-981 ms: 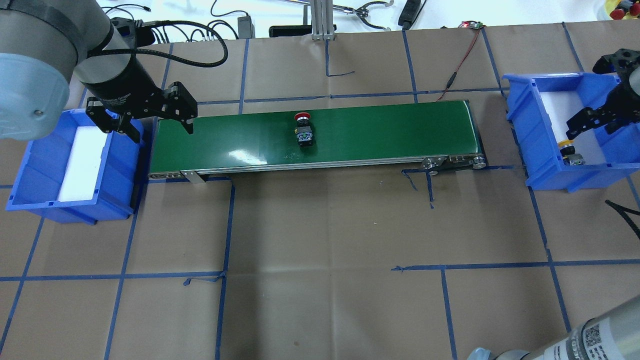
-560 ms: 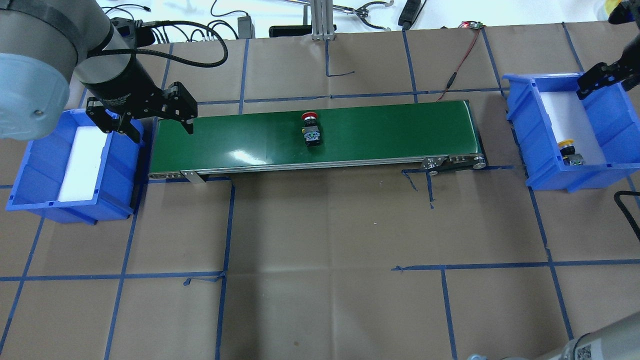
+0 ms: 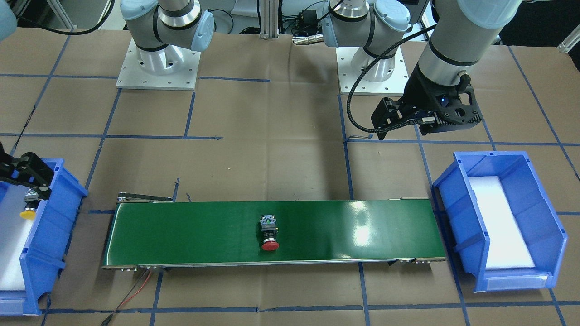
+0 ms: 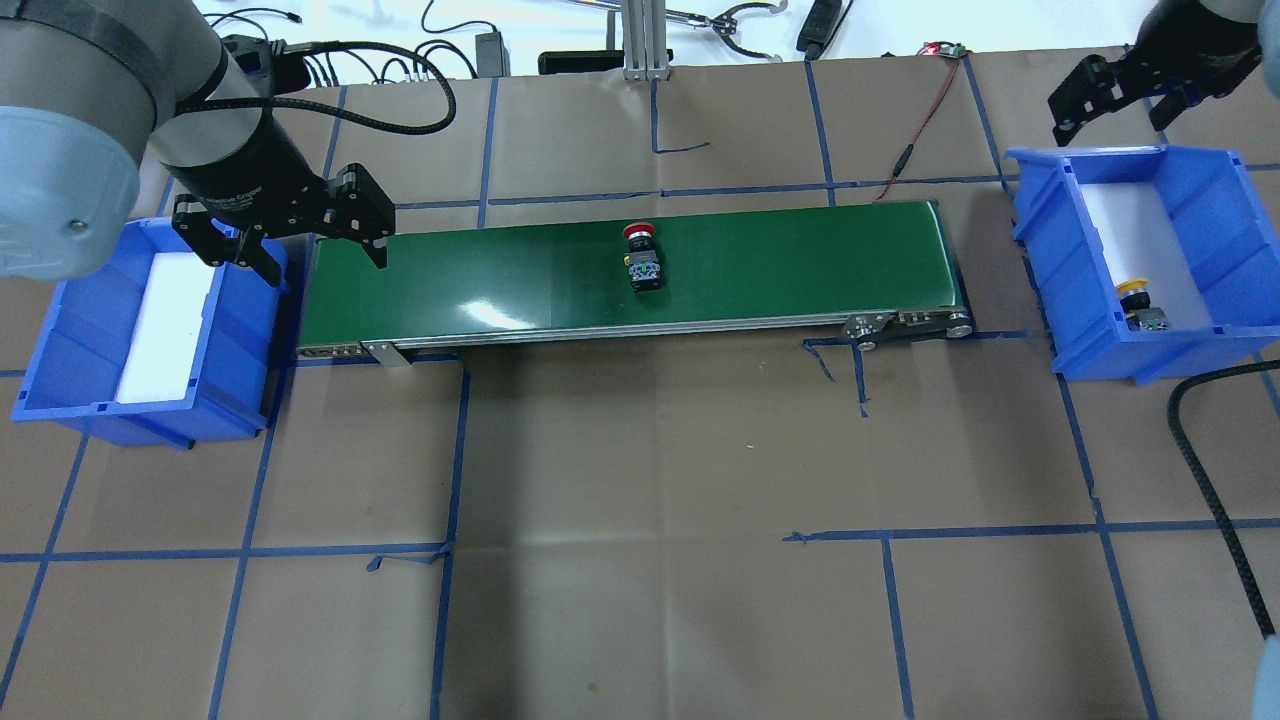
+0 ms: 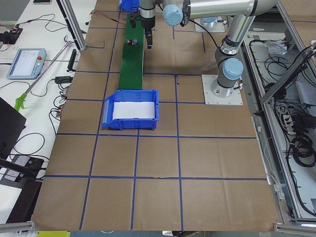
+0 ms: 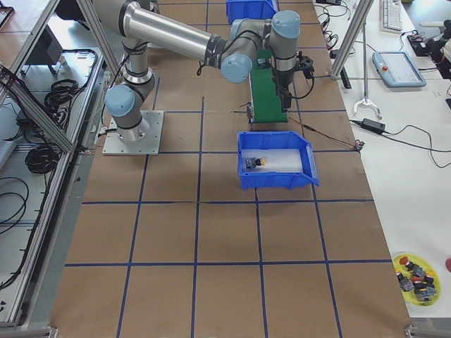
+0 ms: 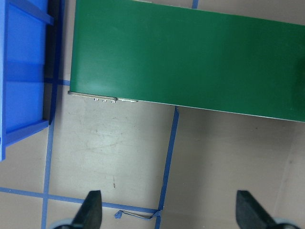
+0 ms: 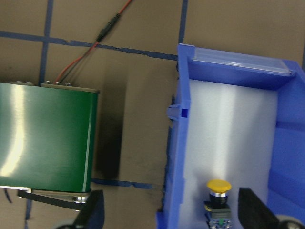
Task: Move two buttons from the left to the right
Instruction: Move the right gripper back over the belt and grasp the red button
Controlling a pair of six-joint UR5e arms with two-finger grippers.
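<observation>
The red-capped button (image 4: 643, 258) (image 3: 269, 233) lies on its side near the middle of the green conveyor belt (image 4: 800, 255). The yellow-capped button (image 4: 1138, 303) (image 8: 218, 194) (image 3: 28, 210) rests on white foam in the right blue bin (image 4: 1040, 250). My left gripper (image 4: 326, 268) (image 7: 170, 212) hangs open and empty over the belt's left end, next to the left blue bin (image 4: 60, 330). My right gripper (image 4: 1110, 125) (image 8: 174, 212) is open and empty, raised above the right bin's far left corner.
The left bin holds only a white foam pad (image 4: 165, 325). A red wire (image 4: 925, 120) runs from the belt's far right end to the table's back edge. Cables and tools lie along that edge. Brown paper with blue tape lines covers the table.
The red button has ridden rightward on the belt. My right gripper has lifted out of the right bin toward its far corner, leaving the yellow button there. The left arm has not moved.
</observation>
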